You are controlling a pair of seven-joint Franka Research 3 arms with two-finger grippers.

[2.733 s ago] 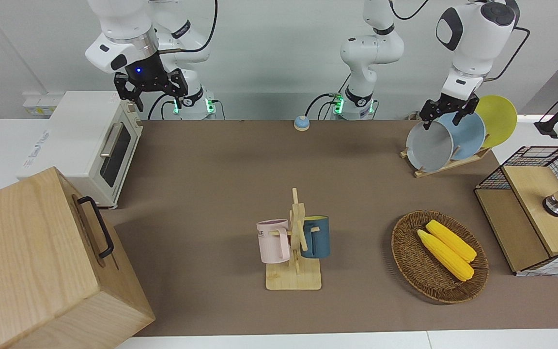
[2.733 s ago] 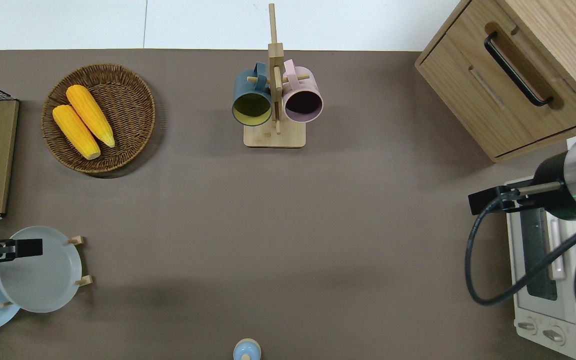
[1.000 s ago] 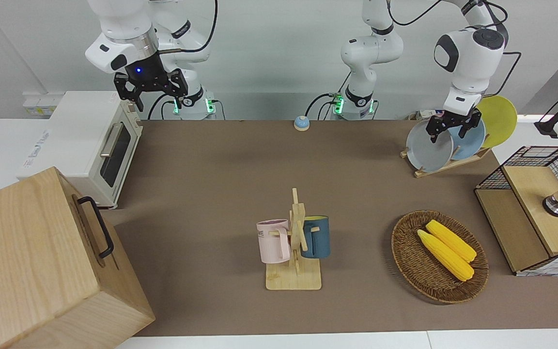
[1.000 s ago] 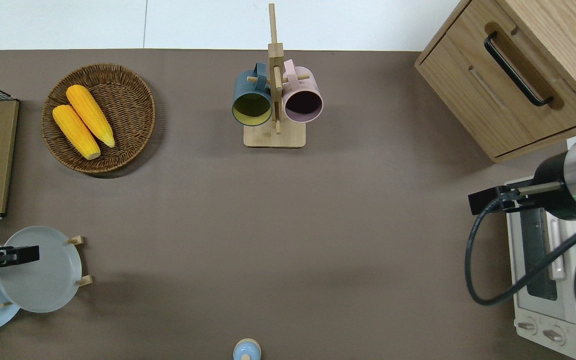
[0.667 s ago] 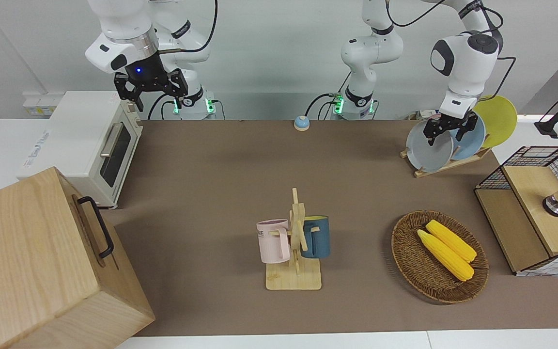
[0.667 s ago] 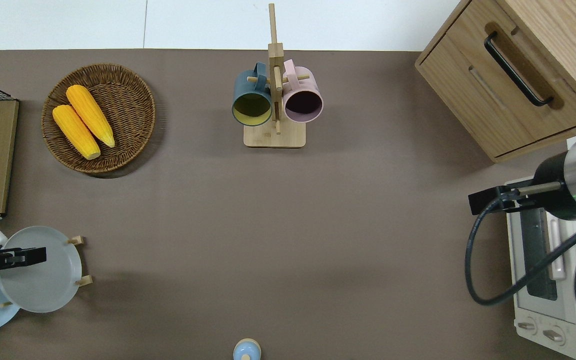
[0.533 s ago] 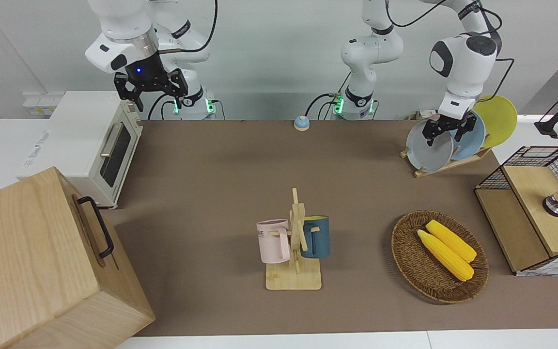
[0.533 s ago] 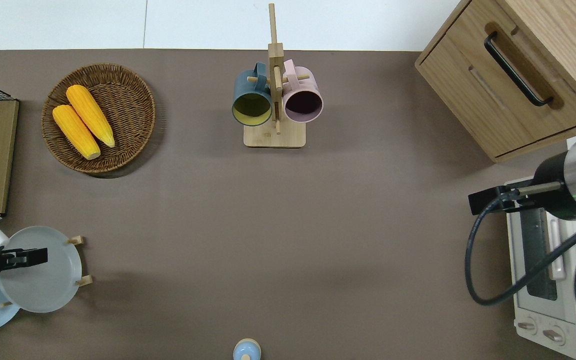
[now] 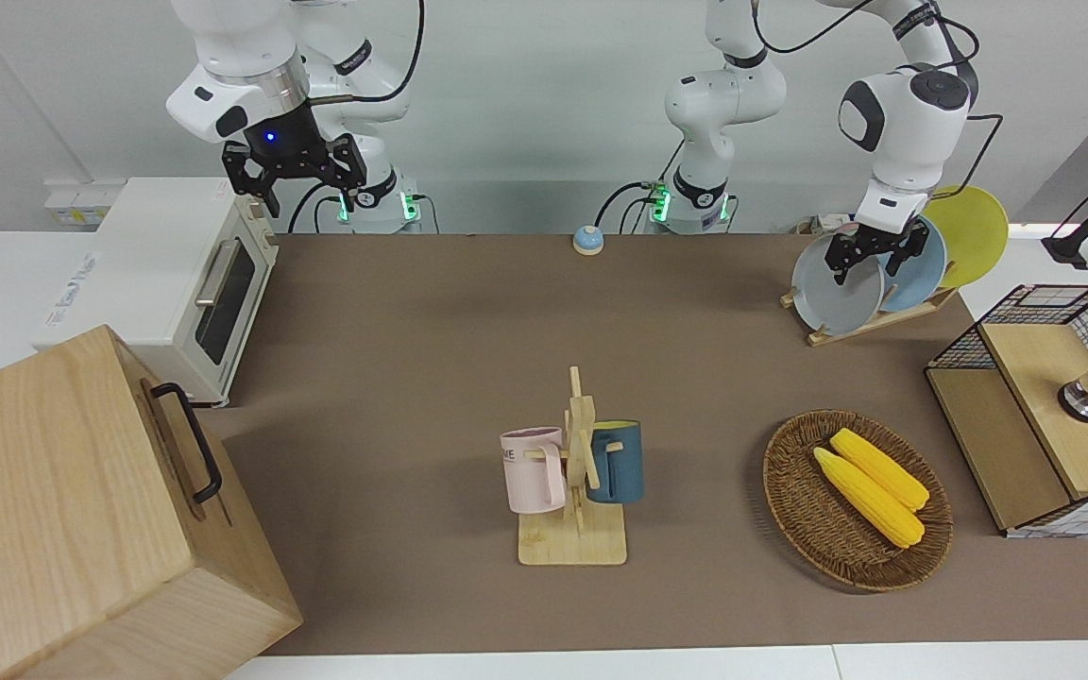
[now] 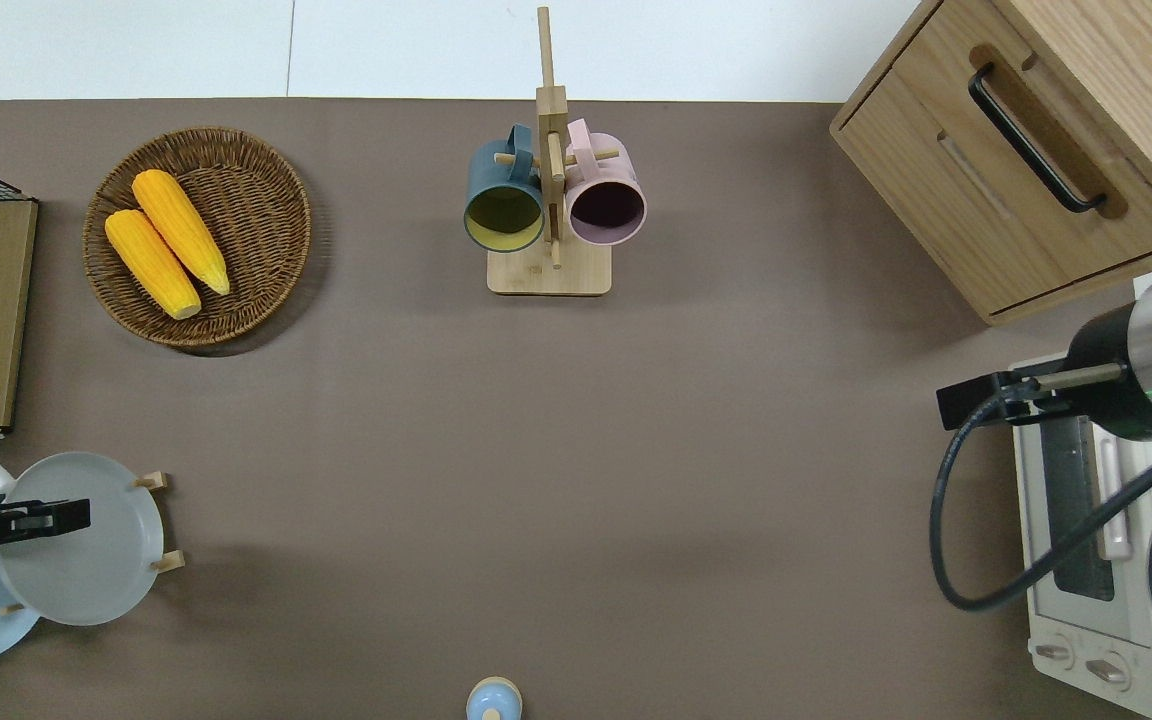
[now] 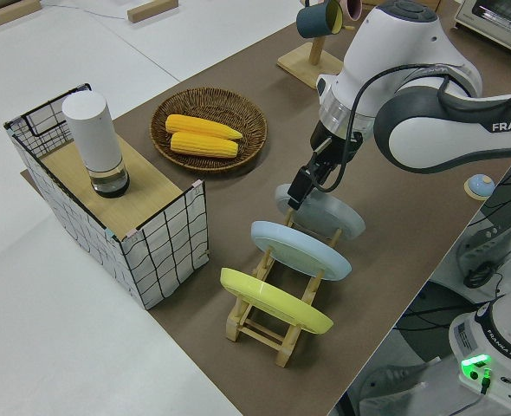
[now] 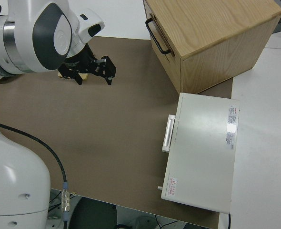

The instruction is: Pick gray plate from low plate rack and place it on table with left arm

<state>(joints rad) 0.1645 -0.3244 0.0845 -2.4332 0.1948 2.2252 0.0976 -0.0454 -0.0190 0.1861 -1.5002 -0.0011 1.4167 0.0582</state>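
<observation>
Lower than it was a couple of seconds back, my left gripper [image 9: 869,258] has come down from above the low plate rack [image 9: 870,318] until its fingers straddle the top rim of the gray plate [image 9: 835,286]. As I read the front view, one finger sits on the plate's face and the other on its back, spread apart with nothing clamped yet. The plate stands on edge in the rack's end slot, the one toward the middle of the table [image 9: 468,359], leaning on the slanted pegs; that tilt is why I have the wrist angled to match it. Next along the rack stands the sky-blue plate [image 9: 917,264], then the yellow plate [image 9: 974,231], so I keep the rear finger in the narrow gap and clear of the blue one. I judge the grasp is next: close on the rim, then lift along the pegs' slant. My right gripper [image 9: 297,179] is parked, fingers spread and empty.
</observation>
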